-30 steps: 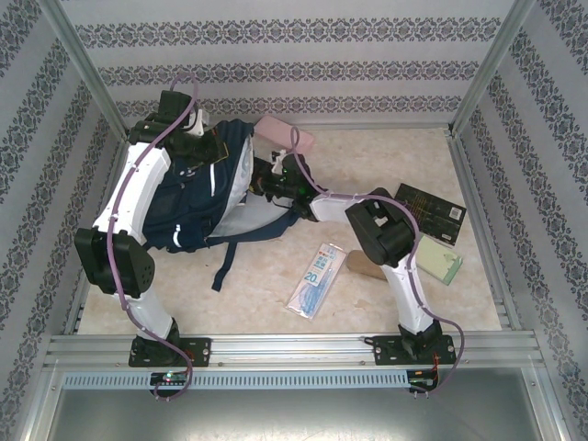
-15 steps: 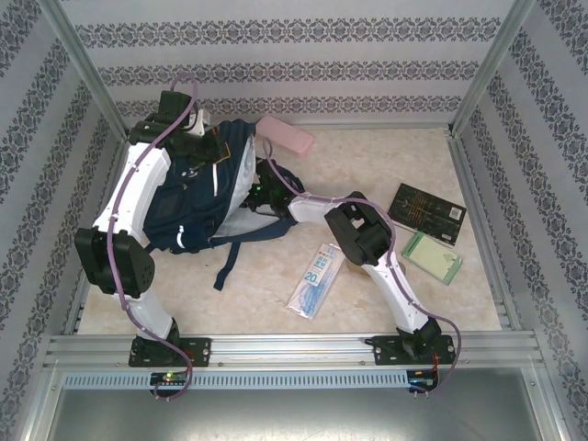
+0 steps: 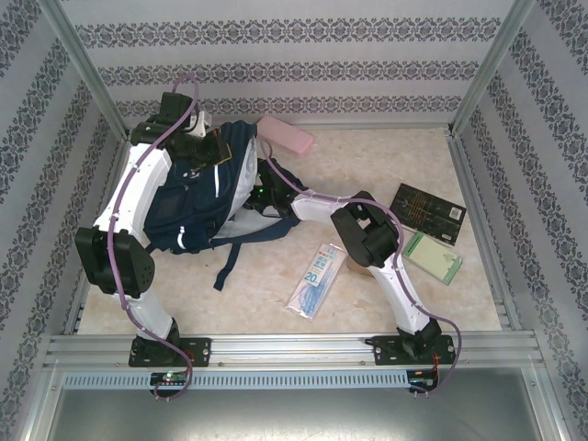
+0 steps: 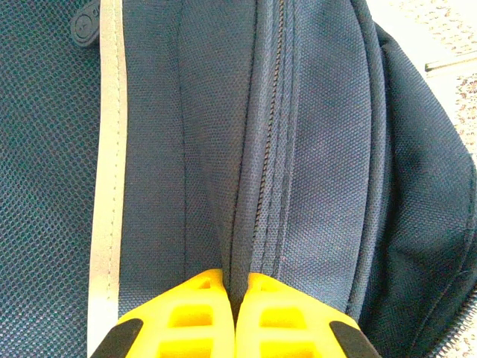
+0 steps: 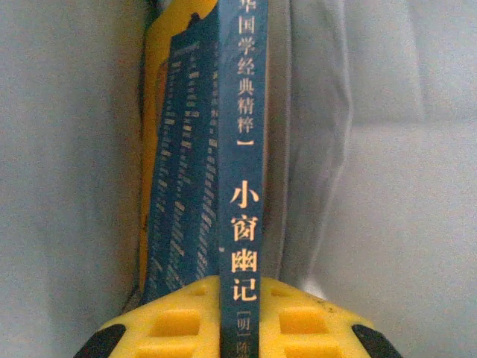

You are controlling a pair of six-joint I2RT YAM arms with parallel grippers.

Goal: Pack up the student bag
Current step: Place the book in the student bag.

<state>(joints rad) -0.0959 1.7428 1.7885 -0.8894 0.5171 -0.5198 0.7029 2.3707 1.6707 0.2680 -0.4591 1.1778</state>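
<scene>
1. The student bag [image 3: 197,197] lies slumped at the far left of the bench [image 3: 395,161], with its mouth turned toward the right arm. It is coarse woven navy cloth with a pale reflective stripe [image 4: 112,149], and a closed zip seam [image 4: 272,134] runs alongside the stripe.
2. The left claw [image 4: 235,294] is clenched on a ridge of the bag's fabric right beside that zip, at the bag's far edge, and seems to be holding the opening up.
3. The right claw [image 5: 237,298] is grasping a slim blue book [image 5: 223,149] by the foot of its spine, which carries orange characters. Soft grey lining [image 5: 387,186] rises on both sides, so the book appears to be inside the bag's mouth.
4. The step in hand is likely seating the book. It should slide in flat along the lining with the left pinch taut, so the limp cloth cannot sag onto it. The right claw should let go only once the book rests deep inside.
5. Around the bag are several other items:
   - A rounded pink case [image 3: 285,135] lies just beyond the bag's mouth.
   - A glossy plastic packet [image 3: 317,278] lies near the bag's loose strap [image 3: 225,262].
   - A black book [image 3: 428,211] and a green pad [image 3: 434,255] sit well to the bag's right.
</scene>
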